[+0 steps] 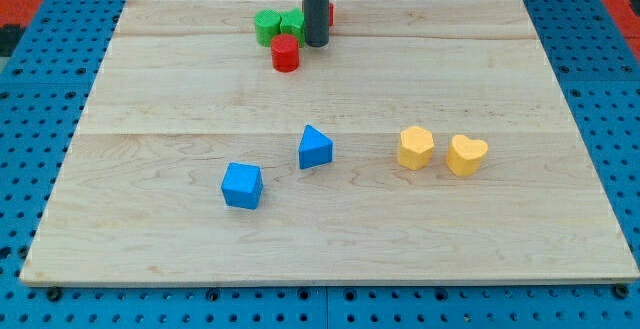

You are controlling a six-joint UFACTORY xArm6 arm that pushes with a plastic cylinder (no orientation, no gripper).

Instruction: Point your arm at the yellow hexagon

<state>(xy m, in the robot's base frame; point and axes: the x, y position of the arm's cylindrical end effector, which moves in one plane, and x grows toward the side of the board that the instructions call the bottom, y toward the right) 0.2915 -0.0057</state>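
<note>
Tip parked at the bench's top edge; target untouched.
My tip (316, 44) stands among the green blocks (277, 25) and red cylinder (286, 54); no jaws fitted, bare rod only. The yellow hexagon (415, 147) lies right of centre, just beside the yellow heart (466, 155). Recommend approaching from above-left, passing the blue triangular block (315, 147), stopping short of contact.

The only part of the robot on show is a straight rod (316, 4), dark grey to near black, round in section and even in width along its visible length. Its surface looks smooth and matt, with a faint lighter sheen down one side. My tip (317, 44) ends bluntly, cut flat.
</note>
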